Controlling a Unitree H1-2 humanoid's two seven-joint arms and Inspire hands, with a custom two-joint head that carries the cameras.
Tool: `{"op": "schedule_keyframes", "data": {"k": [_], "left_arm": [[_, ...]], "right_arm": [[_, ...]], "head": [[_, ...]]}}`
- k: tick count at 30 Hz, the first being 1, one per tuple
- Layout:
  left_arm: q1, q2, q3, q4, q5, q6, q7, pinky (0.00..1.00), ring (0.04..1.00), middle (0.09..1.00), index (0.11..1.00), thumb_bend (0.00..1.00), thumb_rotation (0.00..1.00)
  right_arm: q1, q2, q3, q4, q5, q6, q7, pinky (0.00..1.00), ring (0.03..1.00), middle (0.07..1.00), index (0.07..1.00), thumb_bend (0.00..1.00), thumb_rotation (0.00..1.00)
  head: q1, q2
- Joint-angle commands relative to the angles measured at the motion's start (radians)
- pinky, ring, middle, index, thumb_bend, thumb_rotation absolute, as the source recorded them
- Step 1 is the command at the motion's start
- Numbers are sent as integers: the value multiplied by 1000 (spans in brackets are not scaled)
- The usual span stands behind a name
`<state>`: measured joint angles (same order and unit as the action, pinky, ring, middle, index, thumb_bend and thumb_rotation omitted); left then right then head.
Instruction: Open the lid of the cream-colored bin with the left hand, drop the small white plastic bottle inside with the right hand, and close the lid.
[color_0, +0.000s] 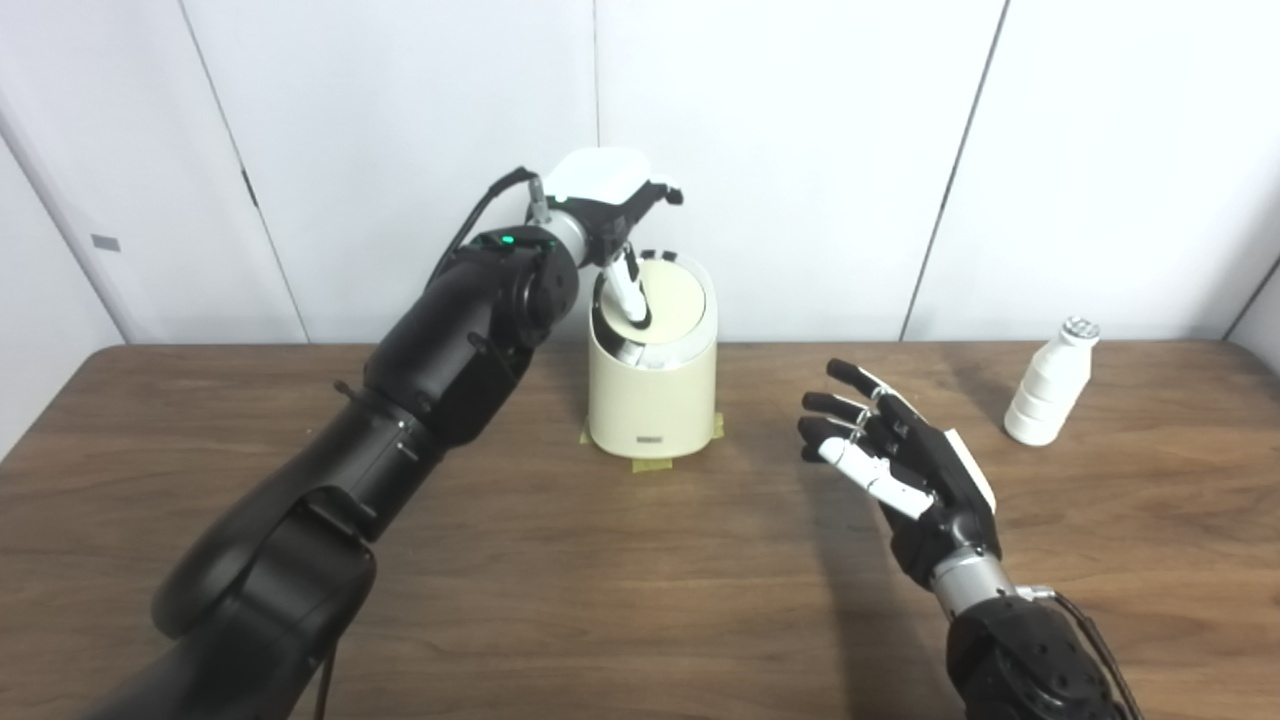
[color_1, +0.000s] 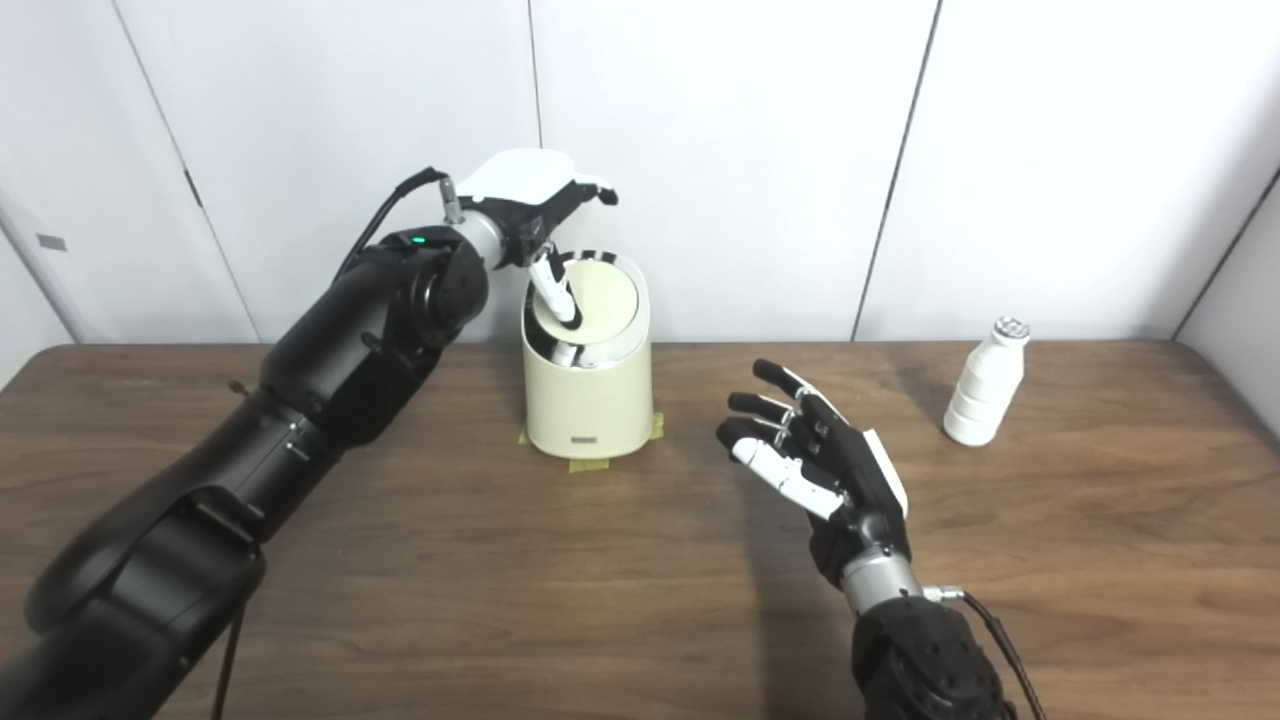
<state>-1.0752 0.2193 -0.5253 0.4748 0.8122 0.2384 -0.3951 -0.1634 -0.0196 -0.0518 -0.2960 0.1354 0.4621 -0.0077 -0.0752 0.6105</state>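
Work surface is a dark brown wooden table (color_0: 620, 560) with a visible lengthwise grain; its far edge runs against the wall. Strips of yellowish tape (color_0: 655, 463) lie flat on the tabletop, showing at three places: one at the front, one at the left, one at the right. Background is a white panelled wall (color_0: 780, 150), divided by thin dark seams, several of them slanted in view. A small grey rectangular tag (color_0: 105, 242) sits on the far-left panel. A short dark fitting (color_0: 247, 187) shows on the seam left of centre; its nature cannot be determined.
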Motion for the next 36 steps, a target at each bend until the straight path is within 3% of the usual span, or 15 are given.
{"op": "schedule_keyframes", "data": {"k": [1,8,12,14,19,30,36], "left_arm": [[-84,-1,4,-20,17,3,5,877,928,929,906,1000,52],[-95,-14,-11,-18,31,-7,-10,869,925,919,904,1000,69],[-92,-17,-33,-5,42,-21,-9,735,834,879,910,1000,74],[-85,-18,-42,-6,46,-24,-15,851,906,914,912,992,61],[-73,-13,-66,-12,66,-38,-20,917,945,915,906,977,49],[-77,-8,-62,-20,78,-40,-41,925,954,926,905,950,27],[-93,-1,-52,-16,84,-44,-29,824,891,897,896,959,27]], "right_arm": [[-46,9,2,-17,0,-24,-1,611,688,703,811,564,194],[-50,14,11,-25,-22,-17,-9,615,692,702,812,557,190],[-51,15,20,-29,-34,-20,-14,613,690,698,812,564,197],[-52,16,22,-32,-36,-21,-14,620,695,702,813,566,196],[-53,14,23,-38,-38,-15,-14,631,703,707,817,583,213],[-53,8,19,-33,-34,-19,-11,628,705,703,817,590,210],[-53,6,20,-28,-38,-21,-11,620,698,698,812,589,204]], "head": [[-2,1],[-7,2],[-13,8],[-14,8],[-15,13],[-11,13],[-8,10]]}}
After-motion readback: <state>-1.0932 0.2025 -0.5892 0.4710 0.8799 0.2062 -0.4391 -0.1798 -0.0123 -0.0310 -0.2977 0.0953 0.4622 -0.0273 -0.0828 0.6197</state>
